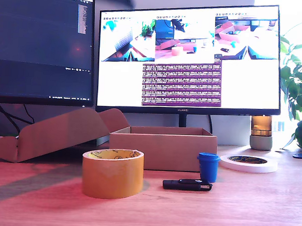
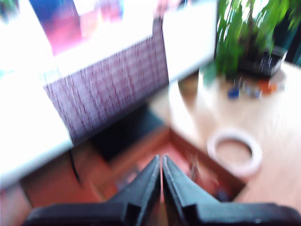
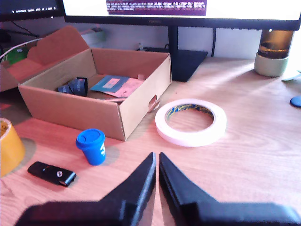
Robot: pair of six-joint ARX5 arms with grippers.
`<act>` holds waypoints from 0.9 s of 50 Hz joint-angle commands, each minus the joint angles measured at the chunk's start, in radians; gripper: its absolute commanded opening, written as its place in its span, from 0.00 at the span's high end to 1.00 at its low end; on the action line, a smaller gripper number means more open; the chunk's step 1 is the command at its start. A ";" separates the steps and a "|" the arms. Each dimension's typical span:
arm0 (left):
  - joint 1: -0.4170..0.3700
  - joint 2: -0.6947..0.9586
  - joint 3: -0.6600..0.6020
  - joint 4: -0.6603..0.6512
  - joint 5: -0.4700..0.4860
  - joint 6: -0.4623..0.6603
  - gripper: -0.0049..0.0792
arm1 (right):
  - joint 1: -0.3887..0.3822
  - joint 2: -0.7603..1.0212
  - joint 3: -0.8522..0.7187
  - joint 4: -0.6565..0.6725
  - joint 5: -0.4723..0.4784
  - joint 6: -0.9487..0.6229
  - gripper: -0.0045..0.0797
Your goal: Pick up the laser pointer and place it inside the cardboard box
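Laser pointer looks to be the black stick by the blue cup; likely light, rigid, slick, apt to roll; best pinched mid-barrel; fingers together, empty, on my first gripper and my second gripper, both near cardboard box.

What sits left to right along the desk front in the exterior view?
orange-brown tape roll → blue cup → white tape roll. The black stick is left out because it overlaps the cup.
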 commanded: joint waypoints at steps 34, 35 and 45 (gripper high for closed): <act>0.201 -0.384 -0.781 0.439 -0.003 -0.149 0.97 | -0.003 0.002 -0.012 -0.011 0.216 0.080 0.96; 0.207 -0.393 -0.800 0.449 -0.003 -0.150 0.97 | -0.003 0.002 -0.012 -0.014 0.216 0.080 0.96; 0.272 -0.491 -0.985 0.540 -0.008 -0.187 0.97 | -0.003 0.002 -0.012 -0.072 0.216 0.079 0.96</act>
